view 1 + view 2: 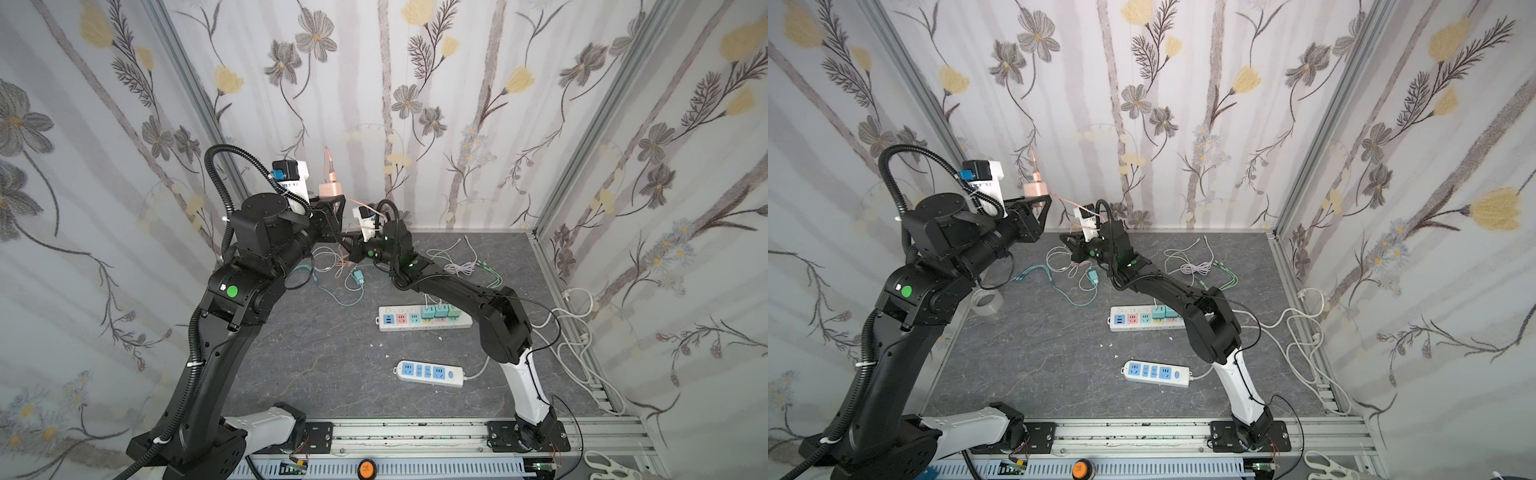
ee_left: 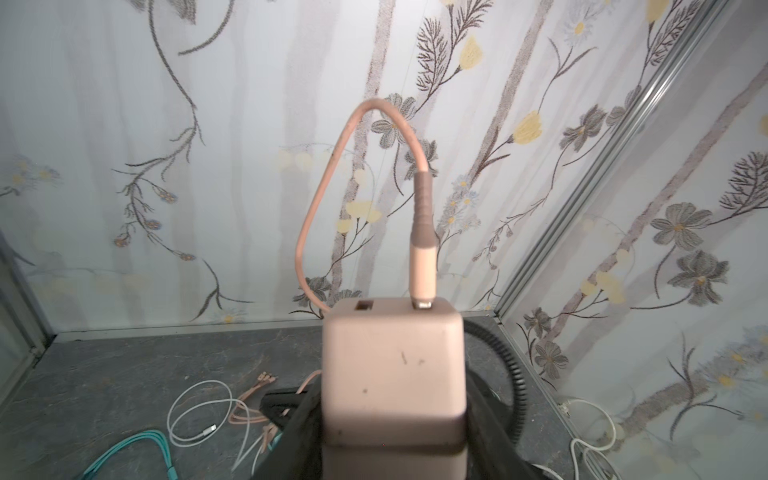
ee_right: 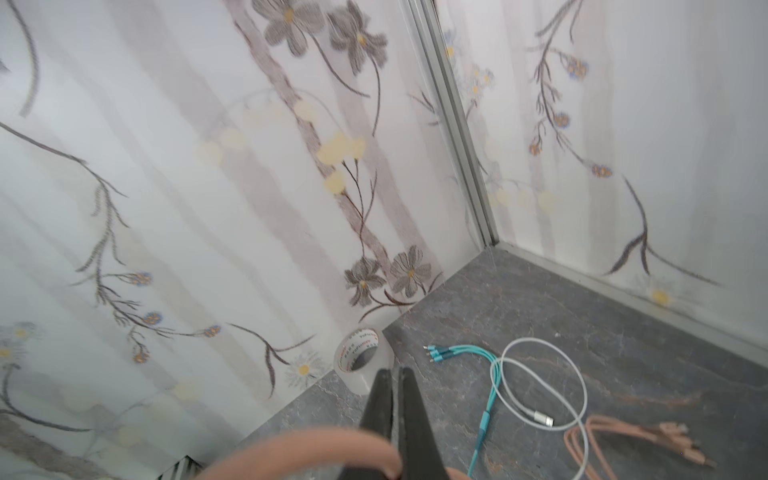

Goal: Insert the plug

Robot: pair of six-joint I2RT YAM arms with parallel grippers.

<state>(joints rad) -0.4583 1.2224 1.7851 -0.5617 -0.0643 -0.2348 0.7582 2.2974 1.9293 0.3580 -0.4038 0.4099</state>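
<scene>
Above the grey surface [image 1: 291, 353] near the back wall [image 1: 415, 124], in both top views, the left gripper [image 1: 330, 204] holds the pink plug [image 1: 331, 190] aloft, well apart from the white power strip [image 1: 436, 325] and the blue-socket strip [image 1: 430, 372] lying below; the right gripper [image 1: 345, 241] sits just beside it, lower down. The left wrist view shows the left jaws clamped on the pink plug [image 2: 392, 374], its pink cable [image 2: 423, 257] looping upward from one port. The right wrist view shows the right jaws together, pinching the pink cable [image 3: 311, 444].
</scene>
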